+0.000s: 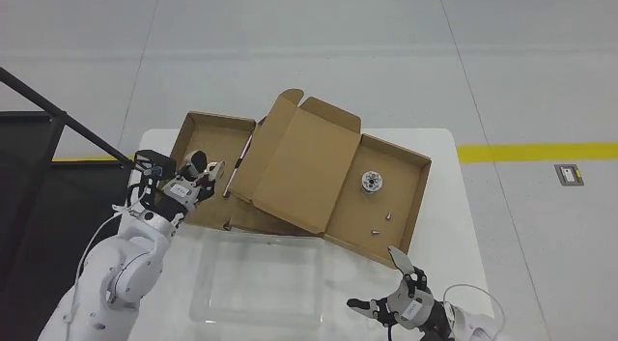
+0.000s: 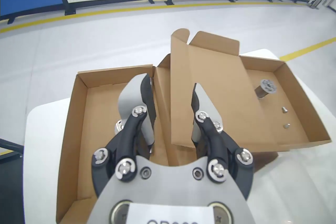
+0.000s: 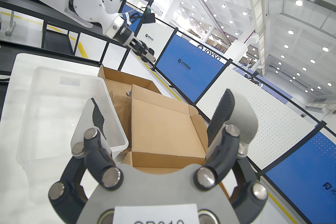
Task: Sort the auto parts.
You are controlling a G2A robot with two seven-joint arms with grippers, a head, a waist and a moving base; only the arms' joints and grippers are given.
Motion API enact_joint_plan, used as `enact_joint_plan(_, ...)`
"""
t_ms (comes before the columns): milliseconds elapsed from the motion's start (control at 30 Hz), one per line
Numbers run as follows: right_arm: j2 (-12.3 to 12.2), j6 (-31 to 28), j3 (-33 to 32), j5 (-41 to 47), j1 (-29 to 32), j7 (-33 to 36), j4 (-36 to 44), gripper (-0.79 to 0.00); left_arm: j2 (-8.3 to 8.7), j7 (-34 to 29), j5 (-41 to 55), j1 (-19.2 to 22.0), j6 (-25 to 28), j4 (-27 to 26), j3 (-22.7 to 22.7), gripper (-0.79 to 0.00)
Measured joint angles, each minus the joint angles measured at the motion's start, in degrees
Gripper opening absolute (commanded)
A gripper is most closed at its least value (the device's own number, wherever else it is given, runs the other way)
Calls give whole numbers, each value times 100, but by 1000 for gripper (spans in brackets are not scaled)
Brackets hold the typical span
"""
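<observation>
Right gripper is at the lower right of the top view, over the table's near edge. Jaws wide apart, empty. Clear bin is lower centre, just beside it, and looks empty.

Left gripper is left of centre, over the middle of the left box. Jaws apart, nothing between them. Small metal piece lies on that box's floor, half hidden behind one finger. Can't tell what it is.

Right box is right of centre. Round part sits mid-floor. Two screws lie closer to its near wall, apart from each other and from the round part.

Progress, my read: barely begun. Neither gripper carries anything, three parts in the right box are left to sort, and the bin is unused.

Clearance:
- Round part has open floor all round, so it's easy from above.
- Screws sit close to the low near wall, which is tighter.
- Big tilted flap lies between the two boxes, so any crossing has to go over it.
- Little bare table beyond the right box's far corner.
</observation>
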State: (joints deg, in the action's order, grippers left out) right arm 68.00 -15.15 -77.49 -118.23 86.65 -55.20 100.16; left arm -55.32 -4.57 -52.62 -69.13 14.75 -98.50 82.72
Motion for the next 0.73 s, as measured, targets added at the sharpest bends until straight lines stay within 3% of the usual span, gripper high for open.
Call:
enact_joint_plan(200, 0, 0, 0, 0, 0, 0, 0, 0, 59, 473, 44, -1123, 379, -783, 753, 0)
enact_joint_plan(233, 0, 0, 0, 0, 0, 0, 0, 0, 62, 524, 69, -1245, 407, -862, 859, -52)
enact_joint_plan(367, 0, 0, 0, 0, 0, 0, 0, 0, 62, 544, 83, -1298, 405, -895, 908, -3)
enact_joint_plan(733, 0, 0, 0, 0, 0, 0, 0, 0, 62, 542, 81, -1295, 404, -892, 905, -1)
